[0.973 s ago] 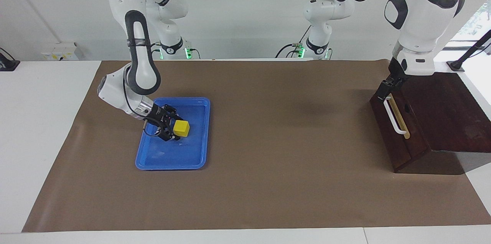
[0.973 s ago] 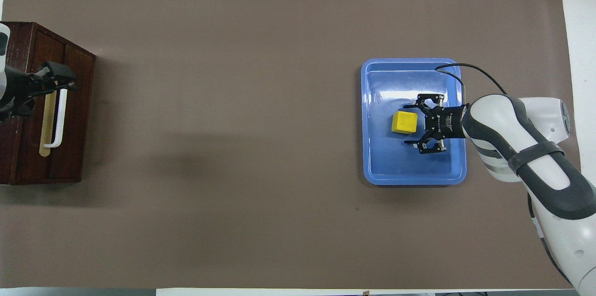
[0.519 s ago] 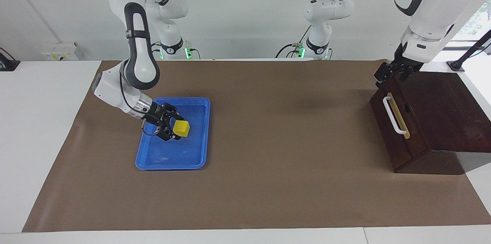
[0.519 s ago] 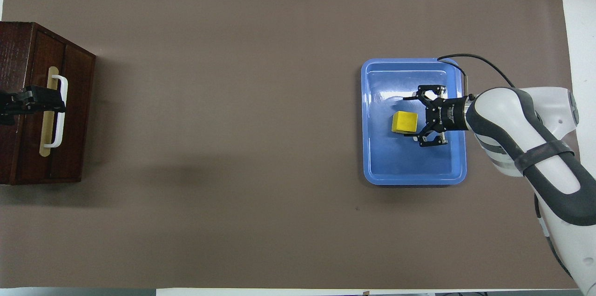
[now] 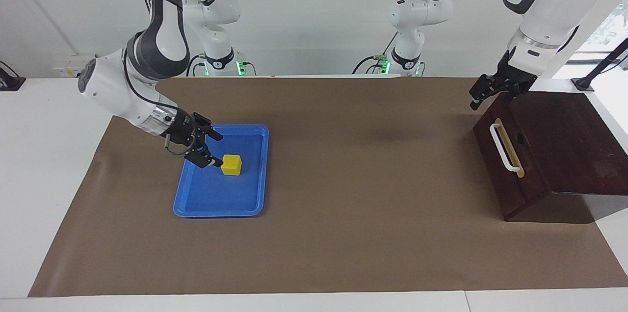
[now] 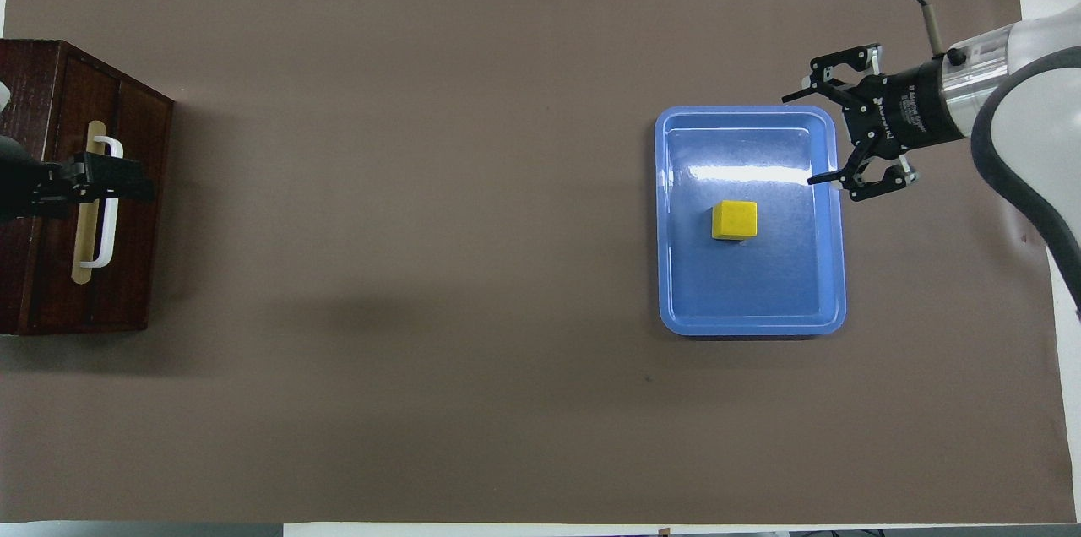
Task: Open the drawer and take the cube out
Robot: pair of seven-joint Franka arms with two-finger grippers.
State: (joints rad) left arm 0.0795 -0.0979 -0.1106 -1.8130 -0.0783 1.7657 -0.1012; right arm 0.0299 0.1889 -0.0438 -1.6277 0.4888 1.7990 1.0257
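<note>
A: Where's the cube (image 5: 231, 165) right now?
B: Sitting in the blue tray (image 5: 255, 136), toward the right arm's end of the bench (image 5: 343, 233), nothing touching it.
A: And the drawer (image 5: 510, 165)?
B: Pushed in flush, at the left arm's end of the bench, white bar handle (image 5: 504, 147) on its tan strip.
A: Right gripper (image 5: 210, 147)?
B: Spread wide with nothing in it, raised over the tray's edge on the side away from the drawer, well above the cube but apart from it.
A: Left gripper (image 5: 483, 93)?
B: Also wide apart and holding nothing, up over the drawer's front top edge, above the handle and clear of it.
A: Any writing you can read?
B: White lettering on the right gripper's black body, too small to make out. The brown mat (image 5: 343, 179) and tray carry no readable labels.
</note>
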